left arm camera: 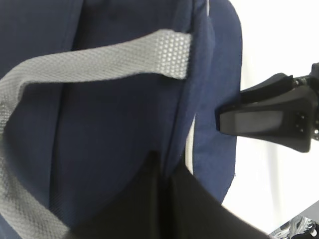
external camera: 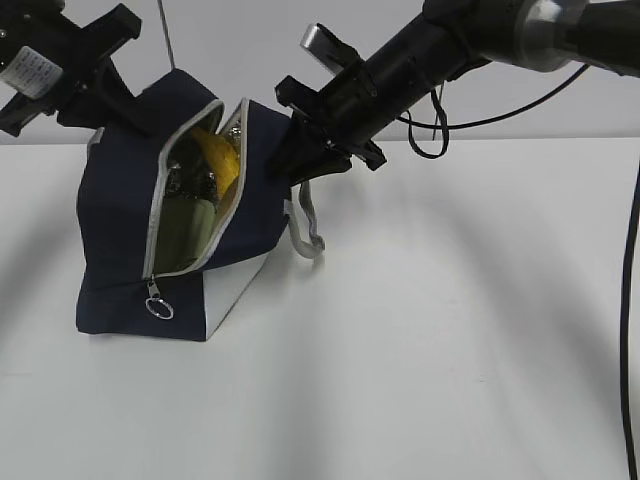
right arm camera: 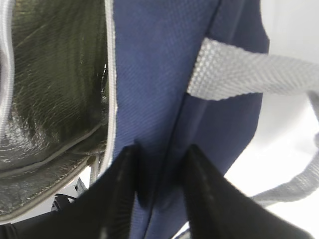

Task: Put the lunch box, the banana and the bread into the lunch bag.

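The navy lunch bag stands on the white table with its zipper open towards the camera. Inside it I see the yellow banana above the sage-green lid of the lunch box. The bread does not show. My left gripper is shut on a fold of navy fabric at the bag's top left. My right gripper grips the bag's top right edge, with a ridge of navy fabric between its fingers. The silver lining shows beside it.
The zipper's ring pull hangs at the bag's lower front. A grey strap handle hangs down the bag's right side; the other strap lies across the left side. A black cable hangs at the right edge.
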Robot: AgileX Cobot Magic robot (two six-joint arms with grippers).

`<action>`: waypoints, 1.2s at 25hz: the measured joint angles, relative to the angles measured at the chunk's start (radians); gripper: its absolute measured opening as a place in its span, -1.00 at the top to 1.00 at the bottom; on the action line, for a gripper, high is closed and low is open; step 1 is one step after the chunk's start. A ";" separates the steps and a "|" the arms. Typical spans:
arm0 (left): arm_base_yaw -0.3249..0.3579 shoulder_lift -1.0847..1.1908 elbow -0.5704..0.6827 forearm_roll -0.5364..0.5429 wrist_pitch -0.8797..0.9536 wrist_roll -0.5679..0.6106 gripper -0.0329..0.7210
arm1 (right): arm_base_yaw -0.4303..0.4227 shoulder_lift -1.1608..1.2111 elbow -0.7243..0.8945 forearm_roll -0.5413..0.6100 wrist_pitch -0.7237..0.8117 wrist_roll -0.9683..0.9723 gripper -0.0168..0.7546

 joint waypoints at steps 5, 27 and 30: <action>0.000 0.000 0.000 0.001 0.003 0.000 0.92 | 0.000 0.000 0.000 0.006 -0.003 -0.021 0.94; -0.160 0.020 0.001 -0.332 -0.247 0.099 0.92 | -0.023 -0.224 -0.077 -0.336 0.027 0.097 0.97; -0.174 0.056 0.001 -0.357 -0.270 0.099 0.92 | -0.023 -0.224 -0.077 -0.374 0.032 0.106 0.97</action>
